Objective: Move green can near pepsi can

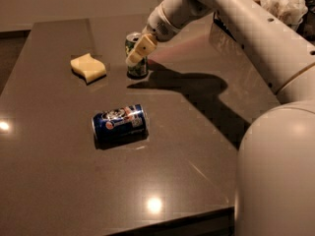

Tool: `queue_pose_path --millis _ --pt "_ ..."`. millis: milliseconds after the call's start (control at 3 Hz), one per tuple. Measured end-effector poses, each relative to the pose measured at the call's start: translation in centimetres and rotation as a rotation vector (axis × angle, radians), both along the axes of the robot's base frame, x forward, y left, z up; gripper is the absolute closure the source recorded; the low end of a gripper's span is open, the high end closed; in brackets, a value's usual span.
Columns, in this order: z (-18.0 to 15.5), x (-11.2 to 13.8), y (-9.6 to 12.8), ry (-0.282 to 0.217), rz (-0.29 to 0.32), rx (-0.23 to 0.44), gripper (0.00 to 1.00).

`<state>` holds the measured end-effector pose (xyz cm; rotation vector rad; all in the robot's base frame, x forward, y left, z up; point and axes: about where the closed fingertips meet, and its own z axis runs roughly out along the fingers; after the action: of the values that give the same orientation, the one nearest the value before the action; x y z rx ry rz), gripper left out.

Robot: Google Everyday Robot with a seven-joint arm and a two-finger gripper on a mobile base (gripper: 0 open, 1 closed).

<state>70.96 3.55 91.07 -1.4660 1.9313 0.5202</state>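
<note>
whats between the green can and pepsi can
Bare tabletop, per the camera view; the claw sits at the green can, away from the pepsi can.

You see a dark, glossy tabletop [59, 181] filling most of the frame, with light glints at lower centre and the left edge. A pale wall [74, 4] crosses the upper left, above dark floor [7, 58]. The gripper [138, 53] sits upper centre.

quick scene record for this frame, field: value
gripper: at the green can, overlapping its upper half in this view
green can: upright, far part of the table
pepsi can: lying on its side, mid-table, apart from the green can
sponge: yellow, image-left of the green can, not touching
task: cans not yet near each other
</note>
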Motion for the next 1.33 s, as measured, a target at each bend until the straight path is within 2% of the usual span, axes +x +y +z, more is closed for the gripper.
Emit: queue_pose_path --millis 333,1000,1333 --pt "1.0 -1.9 0.2 -0.003 0.054 0.027 0.49" --pt "2.1 -5.8 -1.1 -0.011 0.094 0.047 0.95" --pt "1.7 -9.2 -1.7 -0.008 0.125 0.036 1.00"
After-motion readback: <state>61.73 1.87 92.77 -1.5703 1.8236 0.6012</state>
